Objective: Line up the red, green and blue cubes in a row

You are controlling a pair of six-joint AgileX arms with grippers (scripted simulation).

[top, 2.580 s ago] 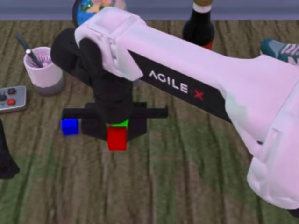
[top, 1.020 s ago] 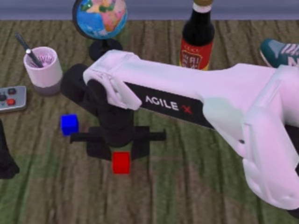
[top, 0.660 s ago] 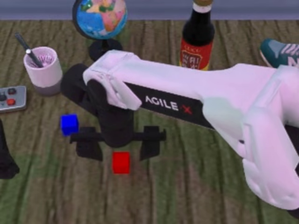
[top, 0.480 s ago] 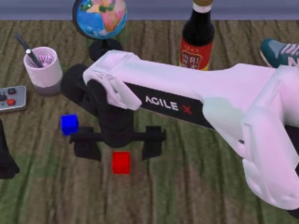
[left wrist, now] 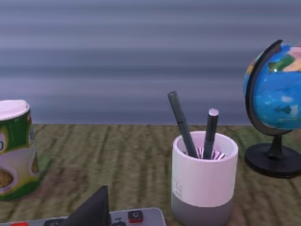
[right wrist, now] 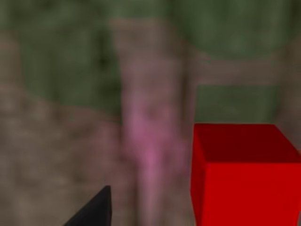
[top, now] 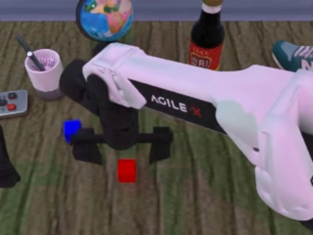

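The right arm reaches across the counter (top: 205, 196) from the right side, and its pincer (top: 122, 147) hangs with its two black fingers spread wide, one to the left (top: 87, 151) and one to the right (top: 160, 147), holding nothing. The red cube (top: 126, 170) sits on the counter just nearer than the gap between those fingers, apart from both. In the right wrist view the same red cube (right wrist: 244, 174) fills the lower corner, resting on the mottled green and brown surface, with one dark fingertip (right wrist: 94, 209) beside it and not touching.

The blue cube (top: 71, 129) lies to the left of the pincer, partly covered by the black cross bar of the wrist. The green cube cannot be seen in any view; the arm's wrist covers the spot beyond the red one.

Along the far edge stand a globe (top: 103, 12), a sauce bottle (top: 207, 41) and a pale cup (top: 45, 73) holding pens. A remote (top: 12, 103) lies at the left edge, and a shoe (top: 293, 53) shows at the far right.

The left arm is parked at the left edge of the counter; only a dark part of it (top: 6, 166) shows, and I cannot tell how its pincer stands. Its wrist view looks at the cup (left wrist: 203, 181), the globe (left wrist: 275, 94) and a green can (left wrist: 15, 148).
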